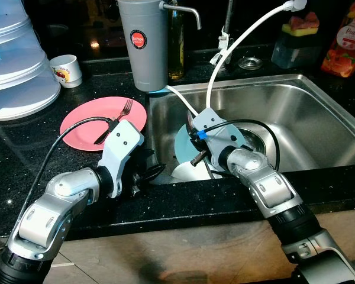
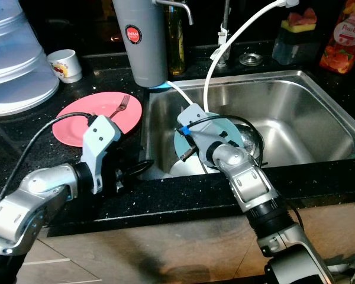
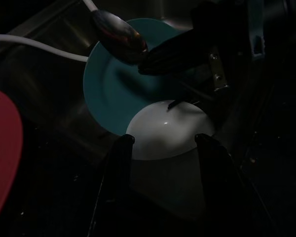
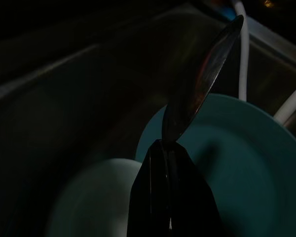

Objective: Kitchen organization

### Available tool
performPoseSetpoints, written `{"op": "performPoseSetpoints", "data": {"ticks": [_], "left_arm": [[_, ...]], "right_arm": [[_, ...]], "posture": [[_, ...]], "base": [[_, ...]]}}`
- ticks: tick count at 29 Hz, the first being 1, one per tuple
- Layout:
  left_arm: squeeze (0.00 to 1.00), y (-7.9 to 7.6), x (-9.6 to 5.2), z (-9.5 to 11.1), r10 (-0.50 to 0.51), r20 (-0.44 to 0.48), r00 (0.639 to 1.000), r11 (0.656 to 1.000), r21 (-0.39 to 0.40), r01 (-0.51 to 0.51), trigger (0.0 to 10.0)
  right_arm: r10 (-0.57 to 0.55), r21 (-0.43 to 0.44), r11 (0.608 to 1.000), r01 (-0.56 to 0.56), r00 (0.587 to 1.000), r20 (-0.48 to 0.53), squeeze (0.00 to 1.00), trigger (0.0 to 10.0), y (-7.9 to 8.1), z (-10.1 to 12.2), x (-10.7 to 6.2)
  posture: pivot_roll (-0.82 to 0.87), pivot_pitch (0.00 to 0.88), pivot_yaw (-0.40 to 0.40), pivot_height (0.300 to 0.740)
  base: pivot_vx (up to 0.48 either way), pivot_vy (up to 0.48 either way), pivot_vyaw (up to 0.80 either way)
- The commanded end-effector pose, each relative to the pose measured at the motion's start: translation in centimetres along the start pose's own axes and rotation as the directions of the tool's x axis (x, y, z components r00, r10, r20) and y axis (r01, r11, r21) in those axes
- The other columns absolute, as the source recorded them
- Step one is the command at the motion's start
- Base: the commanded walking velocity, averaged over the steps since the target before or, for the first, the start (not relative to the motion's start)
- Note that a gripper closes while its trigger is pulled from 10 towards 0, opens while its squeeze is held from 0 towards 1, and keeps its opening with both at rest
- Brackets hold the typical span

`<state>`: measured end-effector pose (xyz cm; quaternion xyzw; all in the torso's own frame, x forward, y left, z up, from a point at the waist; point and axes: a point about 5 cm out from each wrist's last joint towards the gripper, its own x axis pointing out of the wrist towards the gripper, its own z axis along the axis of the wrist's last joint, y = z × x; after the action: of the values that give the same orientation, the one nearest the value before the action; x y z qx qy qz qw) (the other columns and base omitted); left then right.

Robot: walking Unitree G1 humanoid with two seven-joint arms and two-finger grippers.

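Gleaming metal spoon (image 4: 203, 84) — claw-pinched (image 4: 168, 148)

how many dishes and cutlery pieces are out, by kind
plates: 2, a pink plate on the counter and a teal plate in the sink
bowls: 1, a white bowl in the sink
cups: 1, a cup
forks: 1, a fork on the pink plate
spoons: 1, a spoon in the right gripper
total: 6

Metal spoon (image 4: 202, 84) pinched above teal plate (image 3: 113, 94) and white bowl (image 3: 165, 131).
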<state>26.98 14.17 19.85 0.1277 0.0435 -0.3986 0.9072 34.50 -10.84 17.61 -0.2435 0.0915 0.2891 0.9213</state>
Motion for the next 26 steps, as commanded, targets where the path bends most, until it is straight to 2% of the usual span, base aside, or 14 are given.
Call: {"op": "performPoseSetpoints", "data": {"ticks": [1, 2, 3, 4, 6, 7, 10, 11, 14, 15, 17, 20, 21, 26], "left_arm": [[0.00, 0.1, -0.1, -0.3, -0.005, -0.022, 1.000, 1.000, 0.017, 0.006, 10.0], [0.00, 0.1, -0.1, -0.3, -0.005, -0.022, 1.000, 1.000, 0.017, 0.006, 10.0], [0.00, 0.1, -0.1, -0.4, -0.005, -0.024, 1.000, 1.000, 0.017, 0.005, 10.0], [0.00, 0.1, -0.1, -0.4, -0.004, -0.025, 1.000, 1.000, 0.018, 0.005, 10.0], [0.00, 0.1, -0.1, -0.4, -0.004, -0.026, 1.000, 1.000, 0.019, 0.004, 10.0], [0.00, 0.1, -0.1, -0.4, -0.002, -0.026, 1.000, 1.000, 0.020, 0.002, 10.0], [0.00, 0.3, 0.0, -0.3, 0.018, -0.018, 1.000, 1.000, 0.014, -0.018, 10.0], [0.00, 0.7, 0.0, 0.0, 0.052, -0.006, 0.999, 0.999, 0.010, -0.052, 10.0], [0.00, 1.6, 0.0, 0.6, 0.126, 0.009, 0.992, 0.992, 0.010, -0.126, 10.0], [0.00, 3.7, -0.2, 0.7, 0.279, -0.021, 0.960, 0.960, 0.011, -0.279, 10.0], [0.00, 4.5, -0.3, 0.8, 0.332, -0.030, 0.943, 0.943, 0.013, -0.332, 10.0], [0.15, 6.2, -0.8, 1.0, 0.423, -0.033, 0.906, 0.905, -0.032, -0.424, 10.0], [1.00, 7.0, -1.1, 1.0, 0.464, -0.039, 0.885, 0.884, -0.051, -0.465, 10.0], [1.00, 10.3, -3.0, 0.9, 0.612, -0.088, 0.786, 0.776, -0.125, -0.618, 10.0]], "right_arm": [[0.011, -0.013, 1.000, -0.011, 1.000, -0.010, 0.00, 10.0, 0.2, -0.4, 0.1], [0.011, -0.013, 1.000, -0.011, 1.000, -0.010, 0.00, 10.0, 0.2, -0.4, 0.1], [0.018, -0.011, 1.000, -0.018, 1.000, -0.013, 0.29, 10.0, 0.3, -0.4, 0.1], [0.023, -0.011, 1.000, -0.023, 1.000, -0.016, 0.72, 10.0, 0.3, -0.5, 0.1], [0.027, -0.011, 1.000, -0.027, 0.999, -0.018, 0.72, 10.0, 0.3, -0.5, 0.1], [0.032, -0.015, 0.999, -0.032, 0.999, -0.020, 1.00, 10.0, 0.4, -0.5, 0.1], [0.020, -0.034, 0.999, -0.020, 1.000, -0.016, 1.00, 10.0, 0.3, -0.4, 0.1], [0.000, -0.042, 0.999, 0.000, 1.000, -0.003, 0.00, 10.0, 0.1, -0.1, 0.1], [-0.022, -0.029, 0.999, 0.023, 0.999, 0.025, 0.00, 10.0, -0.2, 0.5, 0.1], [-0.051, 0.002, 0.999, 0.051, 0.996, 0.067, 0.00, 10.0, -0.5, 1.3, 0.1], [-0.059, 0.013, 0.998, 0.058, 0.995, 0.081, 0.00, 10.0, -0.6, 1.5, 0.1], [-0.075, 0.048, 0.996, 0.070, 0.990, 0.118, 0.00, 10.0, -0.8, 2.3, 0.1], [-0.076, 0.072, 0.995, 0.067, 0.988, 0.138, 0.00, 10.0, -0.7, 2.6, 0.1], [-0.074, 0.111, 0.992, 0.054, 0.982, 0.176, 0.00, 10.0, -0.4, 3.5, 0.1]], "posture": [[0.03, 0.036, 0.050, 0.740], [0.03, 0.036, 0.050, 0.740], [0.03, 0.036, 0.050, 0.740], [0.03, 0.039, 0.050, 0.740], [0.03, 0.039, 0.050, 0.740], [0.03, 0.039, 0.050, 0.740], [0.03, 0.038, 0.050, 0.740], [0.03, 0.038, 0.052, 0.740], [0.03, 0.038, 0.052, 0.740], [0.04, 0.035, 0.049, 0.740], [0.04, 0.035, 0.049, 0.740], [0.04, 0.035, 0.049, 0.740], [0.03, 0.034, 0.048, 0.740], [0.03, 0.033, 0.053, 0.740]], "base": [[0.000, 0.000, 0.00], [0.000, 0.000, 0.00], [0.000, 0.000, 0.00], [0.000, 0.000, 0.00], [0.000, 0.000, 0.00], [0.000, 0.000, 0.00], [0.000, 0.000, 0.00], [0.000, 0.000, 0.00], [0.000, 0.000, 0.00], [0.000, 0.000, 0.00], [0.000, 0.000, 0.00], [0.000, 0.000, 0.00], [0.000, 0.000, 0.00], [0.000, 0.000, 0.00]]}}
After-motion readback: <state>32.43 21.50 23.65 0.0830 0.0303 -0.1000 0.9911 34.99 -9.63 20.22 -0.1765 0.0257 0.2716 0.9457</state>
